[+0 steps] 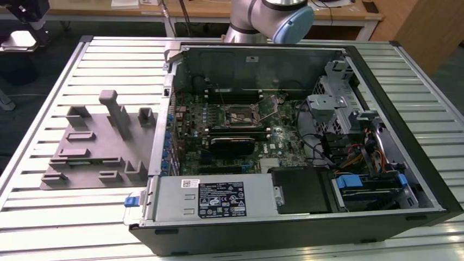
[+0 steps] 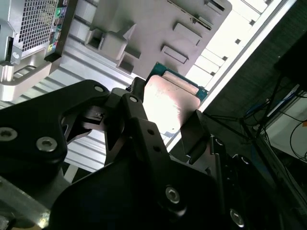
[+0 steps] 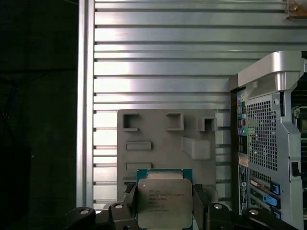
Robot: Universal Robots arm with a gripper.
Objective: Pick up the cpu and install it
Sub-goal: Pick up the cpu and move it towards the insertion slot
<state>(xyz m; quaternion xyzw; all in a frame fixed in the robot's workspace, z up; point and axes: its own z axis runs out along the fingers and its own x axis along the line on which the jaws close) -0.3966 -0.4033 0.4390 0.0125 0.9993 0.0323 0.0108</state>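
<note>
- Gripper is closed on the cpu, with one black finger against each of two opposite edges; fingers show in both wrist views.
- Cpu: a flat square with a silver metal top and a green board rim showing around the lid. The lid faces the first wrist camera.
- In the second wrist view the cpu sits pinched in the gripper, its lid catching strong glare.
- Behind the held cpu lies the grey fixture, flat on the slatted metal table. The chip hangs clear of the fixture.
- Just beside the fixture stands the rear panel of the computer case, with perforated grille and coloured ports.
- Exterior view: the case lies on its side with the cover off and the motherboard exposed.
- The socket sits near the middle of the board, its lever raised; no chip can be made out in it.
- Power supply runs along the near edge of the case.
- The fixture is on the table at the exterior view's left of the case.
- Arm rises behind the case's far wall.
</note>
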